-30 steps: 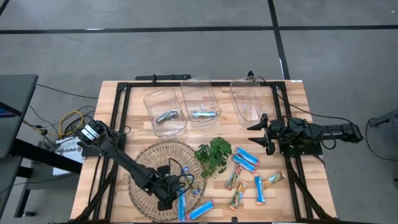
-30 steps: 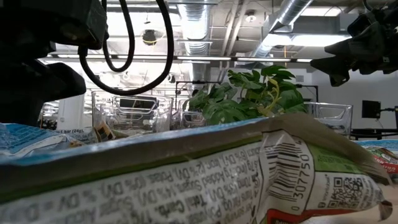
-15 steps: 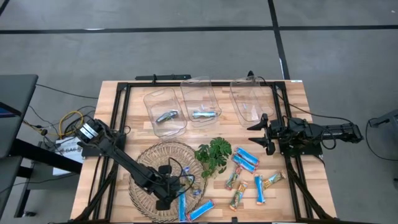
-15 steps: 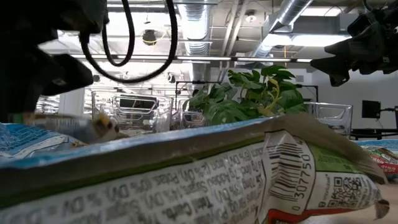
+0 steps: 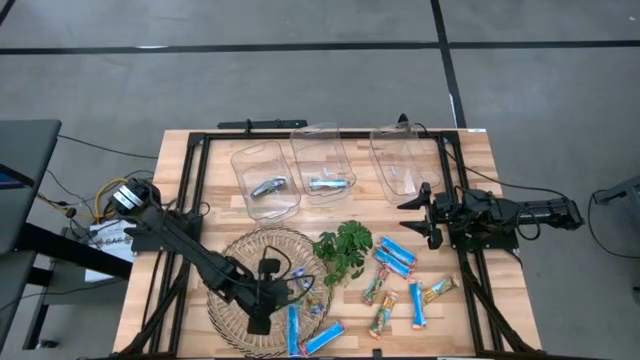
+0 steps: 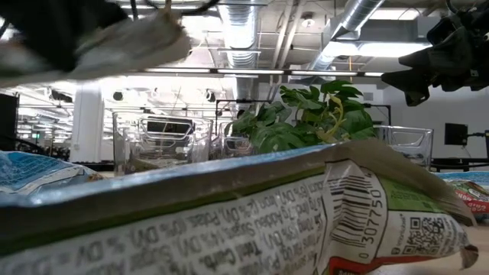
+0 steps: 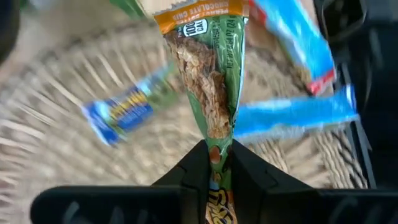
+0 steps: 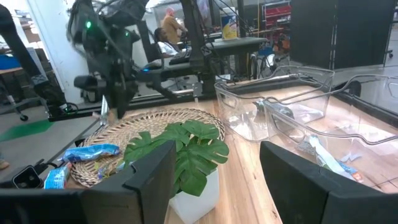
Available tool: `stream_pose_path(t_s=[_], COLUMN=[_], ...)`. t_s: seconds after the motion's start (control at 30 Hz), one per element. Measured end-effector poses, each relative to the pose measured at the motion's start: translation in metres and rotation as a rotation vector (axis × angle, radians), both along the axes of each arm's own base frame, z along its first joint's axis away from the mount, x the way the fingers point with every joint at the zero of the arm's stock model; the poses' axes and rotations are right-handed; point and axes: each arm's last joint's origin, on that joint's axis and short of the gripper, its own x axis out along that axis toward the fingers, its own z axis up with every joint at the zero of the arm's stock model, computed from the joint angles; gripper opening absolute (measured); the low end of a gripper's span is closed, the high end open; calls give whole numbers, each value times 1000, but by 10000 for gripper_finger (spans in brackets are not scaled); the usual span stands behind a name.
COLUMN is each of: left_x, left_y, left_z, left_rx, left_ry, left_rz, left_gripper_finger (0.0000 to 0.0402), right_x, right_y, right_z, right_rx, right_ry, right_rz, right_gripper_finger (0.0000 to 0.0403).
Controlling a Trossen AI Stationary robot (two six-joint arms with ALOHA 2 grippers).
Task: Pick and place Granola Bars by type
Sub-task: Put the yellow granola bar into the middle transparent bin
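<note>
My left gripper hangs over the round wicker basket at the near left, shut on a granola bar with a green-and-brown wrapper and an orange band at its far end. In the low view the same bar is a blur at the top left. Blue bars lie in the basket below it. More granola bars, blue and tan, lie on the table right of the plant. My right gripper waits open at the right side. My left gripper pinches one end of the bar between its two fingers. The fingers slant down from above, and the bar runs on past them in the line they point along, orange-banded end farthest out. The bar hangs clear of the basket.
Three clear bins stand along the far side; the left two each hold a silvery bar. A green leafy plant stands mid-table. Two blue bars lie by the near edge. A wrapped bar fills the low view's foreground.
My left gripper has shut on the green-and-brown bar in the basket and gone up with it, rolling a little. The bar, low by the basket a second ago, is now lifted clear and high in the low view.
</note>
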Motion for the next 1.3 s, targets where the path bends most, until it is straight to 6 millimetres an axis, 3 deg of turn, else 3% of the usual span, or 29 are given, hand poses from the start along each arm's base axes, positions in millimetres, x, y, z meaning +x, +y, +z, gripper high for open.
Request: stream_pose_path(t_s=[0.43,0.8,1.07,1.3], left_x=[10,30,42,45], left_y=[58,141,209,253], left_z=[50,67,77,86], left_rx=[157,351,527,672], left_ry=[-230,-296,-338,-378], left_rz=[140,380,447,423], left_gripper_finger=[41,41,41,41], right_x=[0,0,0,0], right_y=[0,0,0,0], right_z=[0,0,0,0], right_rx=[0,0,0,0], right_ry=[0,0,0,0], right_rz=[0,0,0,0], right_gripper_finger=[225,225,225,225])
